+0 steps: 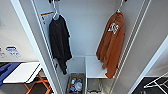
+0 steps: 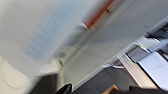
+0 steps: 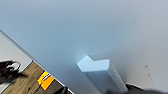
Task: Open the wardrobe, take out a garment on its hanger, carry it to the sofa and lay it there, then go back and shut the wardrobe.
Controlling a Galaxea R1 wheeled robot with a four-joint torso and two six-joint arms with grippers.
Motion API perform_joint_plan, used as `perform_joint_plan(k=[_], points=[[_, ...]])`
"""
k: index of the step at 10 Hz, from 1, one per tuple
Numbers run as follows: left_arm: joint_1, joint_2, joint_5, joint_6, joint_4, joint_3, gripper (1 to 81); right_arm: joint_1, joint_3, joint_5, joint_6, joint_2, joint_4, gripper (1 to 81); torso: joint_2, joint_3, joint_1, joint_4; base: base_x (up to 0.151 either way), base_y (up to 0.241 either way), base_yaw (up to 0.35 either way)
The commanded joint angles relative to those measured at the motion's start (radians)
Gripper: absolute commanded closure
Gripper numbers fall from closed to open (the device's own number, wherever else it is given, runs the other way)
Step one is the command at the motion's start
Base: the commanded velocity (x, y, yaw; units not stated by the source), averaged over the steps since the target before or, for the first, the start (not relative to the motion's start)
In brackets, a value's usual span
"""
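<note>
The wardrobe [image 1: 85,30] stands open in the head view, both white doors swung outward. Inside on the right, the rust-orange garment [image 1: 111,42] with a white print hangs long and loose from its pale hanger [image 1: 119,7], whose hook reaches up to the rail. The right wrist view looks closely at a white door panel [image 3: 87,30] with a small white handle [image 3: 100,70] sticking out of it. The left wrist view shows a blurred white panel [image 2: 37,32] and an orange strip [image 2: 98,15]. Dark edges at the bottom of both wrist views tell nothing of the grippers' state.
A black shirt [image 1: 59,40] hangs at the wardrobe's left. Below are a white shelf [image 1: 93,66] and a box of small items [image 1: 75,85]. A white table [image 1: 21,72] on orange legs and a blue shape [image 1: 6,70] lie left. A white rack [image 1: 155,83] stands lower right.
</note>
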Motion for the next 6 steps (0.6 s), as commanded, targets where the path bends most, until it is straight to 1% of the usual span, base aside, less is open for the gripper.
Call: perform_joint_plan(k=[1,2,3,4,5,6], points=[[0.256,-0.119,-0.327,0.005,0.150,-0.037,1.0,-0.017,0.010,-0.093,0.057,-0.158,0.015,1.0,0.000,0.000,0.000,0.000,0.000,0.000,0.000],[0.337,-0.105,-0.451,-0.003,0.145,-0.167,1.0,-0.036,-0.073,-0.097,0.122,-0.165,0.055,1.0,-0.001,0.000,-0.002,0.000,0.000,0.000,0.000],[0.404,-0.062,-0.548,-0.029,0.118,-0.276,1.0,-0.081,-0.178,-0.096,0.172,-0.150,0.077,1.0,-0.002,0.001,-0.003,0.000,0.000,0.000,0.000],[0.446,0.007,-0.587,-0.061,0.087,-0.387,1.0,-0.139,-0.314,-0.096,0.238,-0.097,0.098,1.0,-0.002,0.002,-0.005,0.000,0.000,0.000,0.000],[0.462,0.087,-0.588,-0.104,0.034,-0.489,1.0,-0.219,-0.451,-0.093,0.279,-0.012,0.109,1.0,-0.002,0.002,-0.004,0.000,0.000,0.000,0.000],[0.465,0.164,-0.579,-0.116,-0.007,-0.571,1.0,-0.286,-0.574,-0.091,0.309,0.074,0.120,1.0,-0.003,0.002,-0.005,0.000,0.000,0.000,0.000]])
